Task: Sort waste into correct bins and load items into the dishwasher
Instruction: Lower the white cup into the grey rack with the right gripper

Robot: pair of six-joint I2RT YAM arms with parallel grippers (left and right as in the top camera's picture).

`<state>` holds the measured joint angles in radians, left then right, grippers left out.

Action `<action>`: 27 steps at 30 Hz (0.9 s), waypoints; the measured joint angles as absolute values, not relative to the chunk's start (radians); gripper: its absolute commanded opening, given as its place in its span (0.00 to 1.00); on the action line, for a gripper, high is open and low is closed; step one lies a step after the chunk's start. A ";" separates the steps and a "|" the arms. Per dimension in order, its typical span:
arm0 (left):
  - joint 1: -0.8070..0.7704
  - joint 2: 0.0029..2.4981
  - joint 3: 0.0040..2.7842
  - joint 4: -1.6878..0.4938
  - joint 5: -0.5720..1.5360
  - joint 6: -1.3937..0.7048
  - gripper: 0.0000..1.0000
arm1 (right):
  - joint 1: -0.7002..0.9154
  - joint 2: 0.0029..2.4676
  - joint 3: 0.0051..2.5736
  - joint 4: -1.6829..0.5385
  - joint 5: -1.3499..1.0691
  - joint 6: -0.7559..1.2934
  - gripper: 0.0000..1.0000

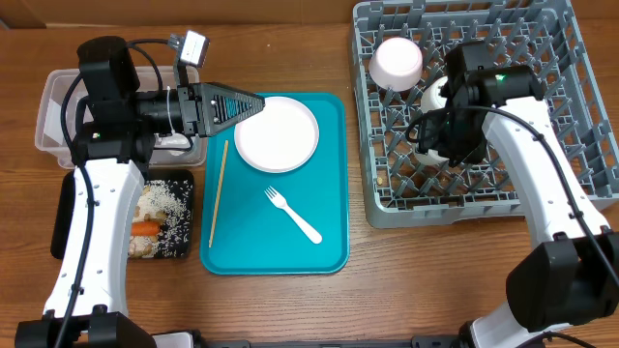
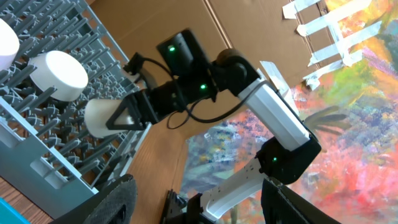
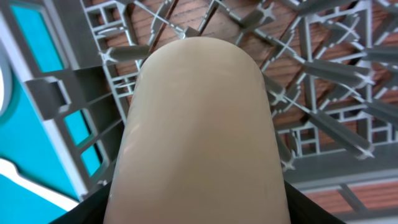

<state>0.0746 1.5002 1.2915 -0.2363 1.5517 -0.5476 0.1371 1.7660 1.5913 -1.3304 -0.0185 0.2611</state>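
My right gripper (image 1: 432,133) is shut on a beige cup (image 3: 199,124), which it holds low over the grey dish rack (image 1: 580,145). The cup fills the right wrist view and also shows in the left wrist view (image 2: 102,117). Two white cups (image 1: 397,60) (image 1: 437,97) stand upside down in the rack. My left gripper (image 1: 253,104) is open and empty, hovering by the top left of the teal tray (image 1: 329,242). The tray holds a white plate (image 1: 278,133), a white plastic fork (image 1: 293,214) and a wooden chopstick (image 1: 220,191).
A black food container (image 1: 160,217) with rice and leftovers lies left of the tray. A clear plastic bin (image 1: 53,111) stands at the back left under my left arm. The rack fills the right side of the table.
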 measured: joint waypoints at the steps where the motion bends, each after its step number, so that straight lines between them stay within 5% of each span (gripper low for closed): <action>1: 0.075 1.500 1.291 -0.237 1.552 -0.548 0.66 | 0.137 1.769 1.575 -1.317 -0.019 0.261 0.11; 11: 0.075 1.500 1.291 -0.237 1.552 -0.547 0.66 | 0.137 1.783 1.487 -1.249 -0.006 0.261 0.12; 20: 0.075 1.500 1.291 -0.237 1.551 -0.547 0.66 | 0.138 1.783 1.437 -1.174 0.009 0.261 0.27; 27: 0.075 1.500 1.291 -0.237 1.549 -0.547 0.66 | 0.137 1.783 1.426 -1.169 0.008 0.264 0.77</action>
